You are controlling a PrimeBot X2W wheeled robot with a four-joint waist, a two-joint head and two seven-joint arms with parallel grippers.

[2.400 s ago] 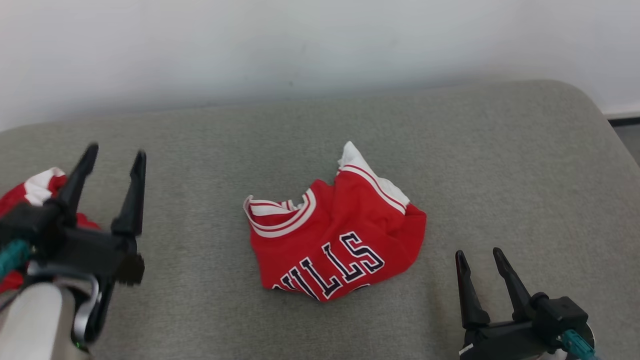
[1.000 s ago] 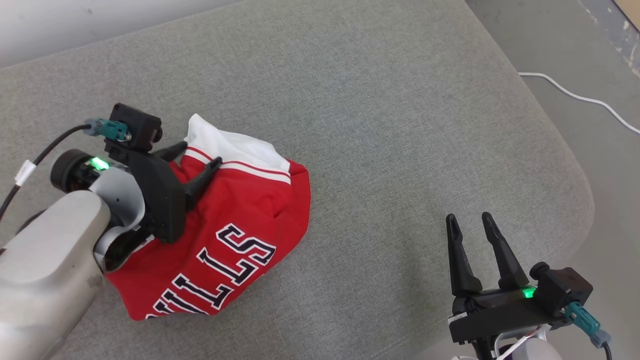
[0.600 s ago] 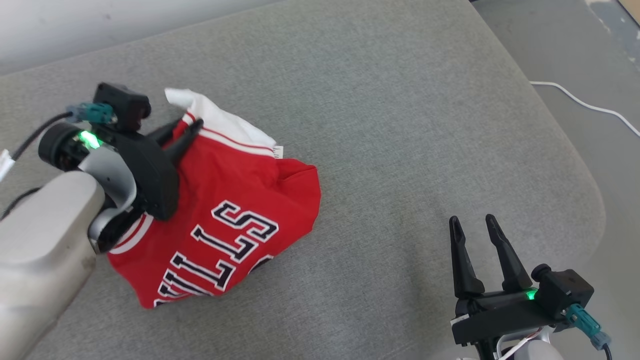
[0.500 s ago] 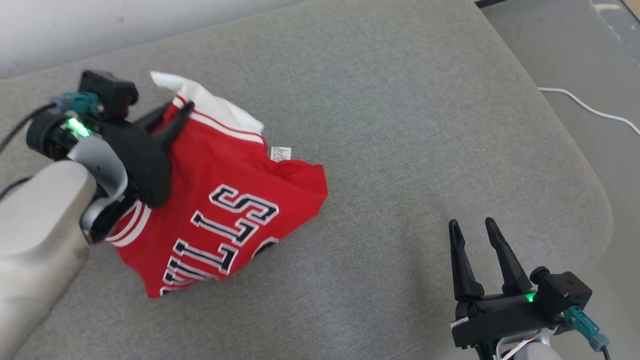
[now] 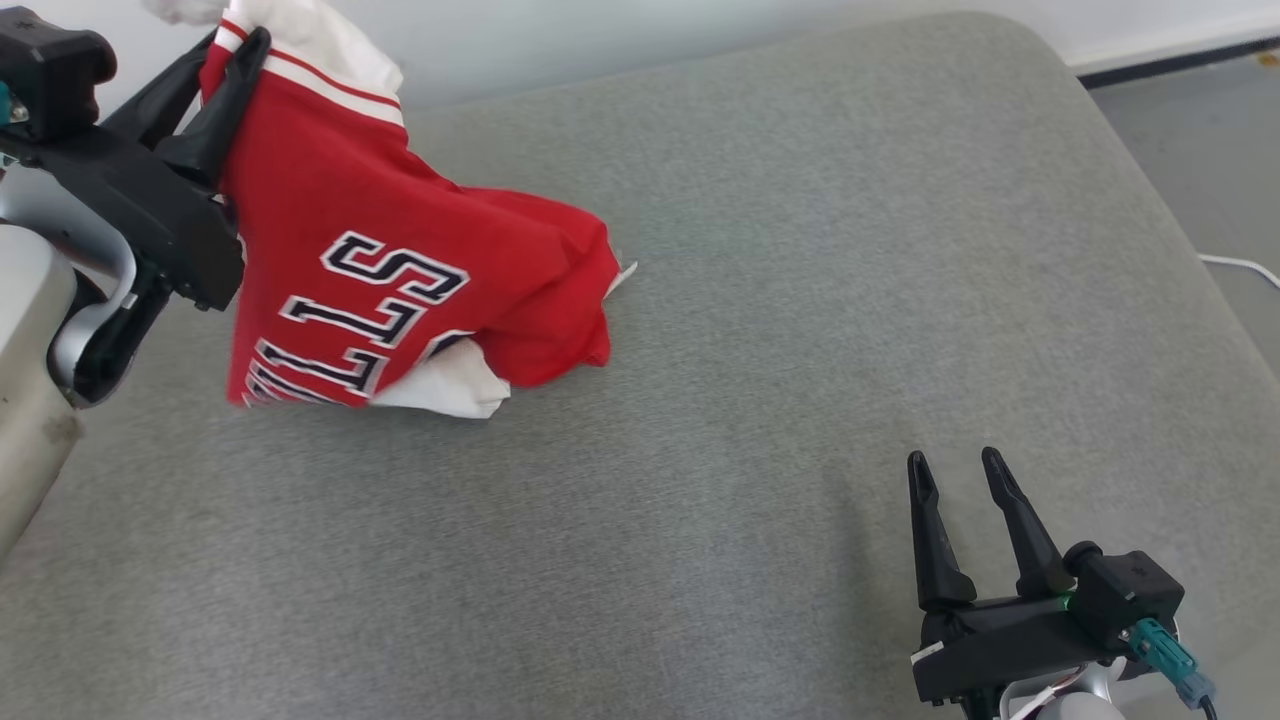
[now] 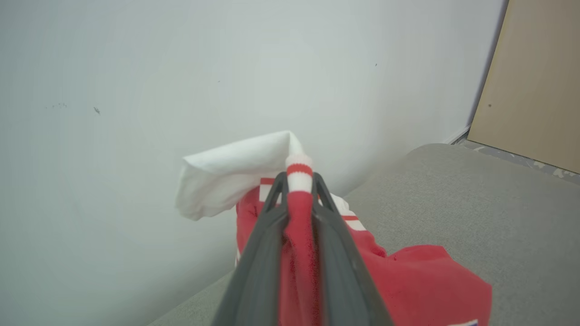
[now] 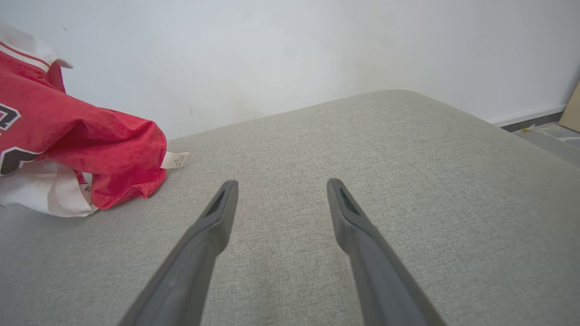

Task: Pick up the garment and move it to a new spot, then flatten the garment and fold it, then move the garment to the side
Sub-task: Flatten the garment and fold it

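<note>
1. While the left claw (image 5: 232,42) pinches the jersey (image 5: 400,250) at its striped trim, its jaws stand narrow. In the left wrist view a red fold and a red-and-white band are squeezed between the fingers (image 6: 267,235).
2. Beyond the fingertips a white flap (image 6: 226,176) sticks out to that view's left, in front of the wall (image 6: 136,68).
3. From the claw the jersey hangs down and to the right. Its top is raised at the head view's upper left, and its lettered red front faces the camera.
4. Its lower end, a red bulge over white lining (image 7: 45,190), rests on the pad (image 5: 800,300) left of centre. A small tag (image 7: 174,160) pokes out on the side nearest the right claw.
5. At the head view's lower right, the right claw (image 5: 953,458) stands wide open over the near right of the pad. Its fingers point toward the wall and it is well apart from the jersey.
6. Behind the pad's far edge the wall runs close, so the jersey's raised end is near it.
7. On the right the pad ends in a rounded corner and drops to the floor (image 5: 1220,150), where a white cable (image 5: 1240,265) lies. A tan board (image 6: 534,90) stands past that corner.
8. Between the jersey and the right claw, bare grey pad stretches across the middle and right.
</note>
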